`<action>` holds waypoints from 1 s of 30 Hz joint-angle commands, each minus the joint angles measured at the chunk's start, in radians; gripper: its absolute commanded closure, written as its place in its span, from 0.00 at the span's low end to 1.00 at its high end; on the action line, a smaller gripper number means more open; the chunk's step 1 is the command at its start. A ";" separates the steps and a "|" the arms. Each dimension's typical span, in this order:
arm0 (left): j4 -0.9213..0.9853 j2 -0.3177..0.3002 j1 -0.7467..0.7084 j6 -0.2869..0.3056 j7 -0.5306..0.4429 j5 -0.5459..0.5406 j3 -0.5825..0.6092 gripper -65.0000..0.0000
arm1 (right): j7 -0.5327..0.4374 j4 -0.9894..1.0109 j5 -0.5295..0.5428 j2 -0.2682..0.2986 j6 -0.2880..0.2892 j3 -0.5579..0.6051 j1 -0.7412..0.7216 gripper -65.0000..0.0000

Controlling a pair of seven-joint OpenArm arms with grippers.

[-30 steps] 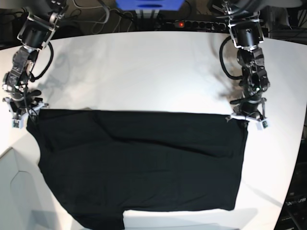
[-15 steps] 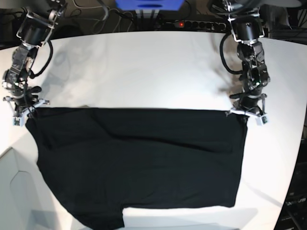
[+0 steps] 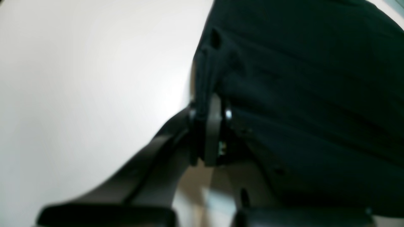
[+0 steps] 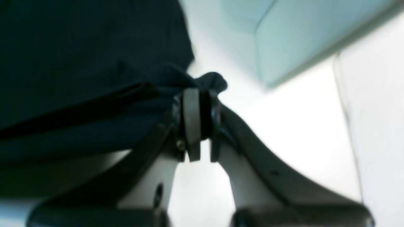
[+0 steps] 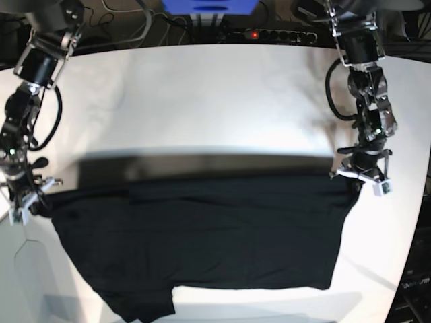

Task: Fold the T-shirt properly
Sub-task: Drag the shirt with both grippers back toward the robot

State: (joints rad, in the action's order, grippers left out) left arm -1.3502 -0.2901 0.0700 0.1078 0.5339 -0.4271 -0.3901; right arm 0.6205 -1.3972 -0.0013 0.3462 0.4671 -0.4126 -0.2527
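Grippers both clamped on the T-shirt's far corners — left gripper, right gripper — apparently to fold the lifted edge over evenly.

Two black jointed arms, looped black cables, white claw tips, small silver screws

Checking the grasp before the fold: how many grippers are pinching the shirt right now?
2. The left gripper is shut on one far corner of the shirt, on the base view's right; the right gripper is shut on the other corner, on its left.
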 commanded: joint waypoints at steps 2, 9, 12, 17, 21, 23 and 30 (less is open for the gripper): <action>-0.021 -0.013 0.058 -0.004 0.022 0.006 -0.057 1.00 | 0.008 -0.023 0.001 0.021 -0.011 0.013 -0.081 1.00; -0.031 -0.010 0.080 -0.004 0.147 0.006 -0.091 1.00 | 0.118 -0.024 0.001 0.034 -0.011 0.010 -0.121 1.00; -0.036 -0.008 0.041 -0.004 0.165 0.006 -0.086 1.00 | 0.111 -0.024 0.001 0.034 -0.011 0.008 -0.069 1.00; -0.036 -0.008 -0.011 -0.004 0.162 0.006 -0.085 1.00 | 0.109 -0.029 0.002 0.030 -0.011 0.008 -0.027 1.00; -0.044 -0.011 -0.014 -0.004 0.165 0.006 -0.091 1.00 | 0.109 -0.043 0.007 0.029 -0.011 -0.027 -0.063 1.00; -0.073 -0.013 -0.012 -0.004 0.165 0.006 -0.092 1.00 | 0.117 -0.055 0.007 0.015 -0.011 -0.061 -0.092 1.00; -0.137 -0.011 -0.037 -0.004 0.170 0.014 -0.088 1.00 | 0.109 -0.057 0.002 0.007 -0.011 -0.064 -0.029 1.00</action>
State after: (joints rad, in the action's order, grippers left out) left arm -1.4754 -0.2829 0.0269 0.1162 0.7212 -0.4244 -0.4702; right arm 0.7567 -1.4368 0.0040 0.3309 0.4713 -0.4694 -0.2535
